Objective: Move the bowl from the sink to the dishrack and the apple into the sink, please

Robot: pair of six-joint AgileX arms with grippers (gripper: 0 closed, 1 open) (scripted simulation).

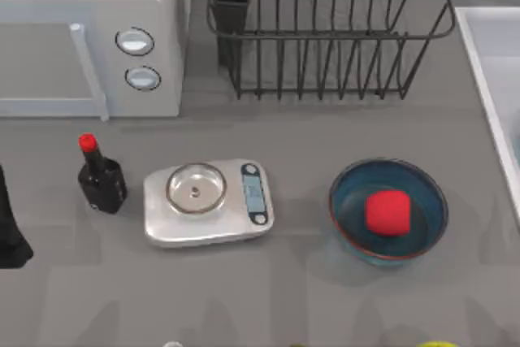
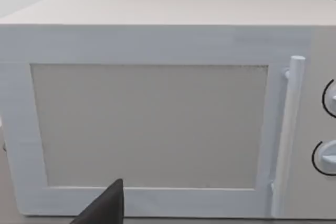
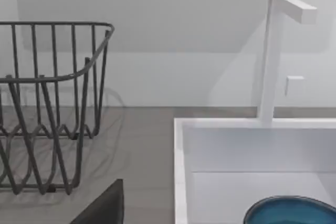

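Now, view by view:
Top view: apple (image 1: 387,212) inside a blue bowl (image 1: 388,211) on the table, right of the scale (image 1: 208,202); dishrack (image 1: 325,30) behind; sink (image 1: 490,62) at right edge.
Left wrist view: microwave (image 2: 157,114) close ahead; left gripper's opening cannot tell.
Right wrist view: another bowl (image 3: 291,211) down in the sink (image 3: 181,166), dishrack (image 3: 47,103) beside; right gripper's opening cannot tell.
Doing it well: grab sink bowl by rim, lift straight, keep level.

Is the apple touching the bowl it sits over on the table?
Touching. The top view shows the apple resting on the floor of the bowl, well inside the rim, with blue showing all round it.
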